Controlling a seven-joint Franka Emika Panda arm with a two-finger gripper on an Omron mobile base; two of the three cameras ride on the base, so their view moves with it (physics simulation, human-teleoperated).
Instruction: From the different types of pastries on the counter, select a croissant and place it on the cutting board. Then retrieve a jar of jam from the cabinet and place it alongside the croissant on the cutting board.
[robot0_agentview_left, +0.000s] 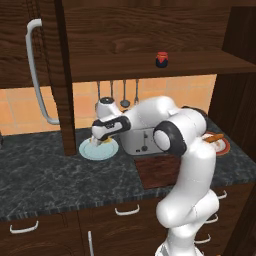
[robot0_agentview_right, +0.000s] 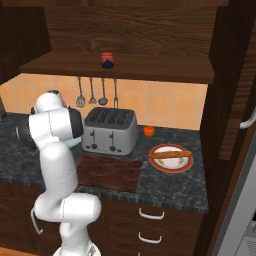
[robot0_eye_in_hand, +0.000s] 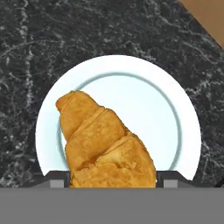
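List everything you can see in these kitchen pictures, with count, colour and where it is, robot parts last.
golden-orange crescent croissant: one, on the pale blue plate
pale blue round plate: one, counter, left of toaster
silver toaster: one, counter, behind board
dark reddish-brown wooden cutting board: one, bare, counter front
long orange-brown stick pastry: one, on red-rimmed plate
red-rimmed plate: one, counter, right of the board
small dark jam jar with red lid: one, cabinet shelf
small orange object: one, counter, right of toaster
hanging utensils: several, wall
gripper: one, fingertips flanking croissant
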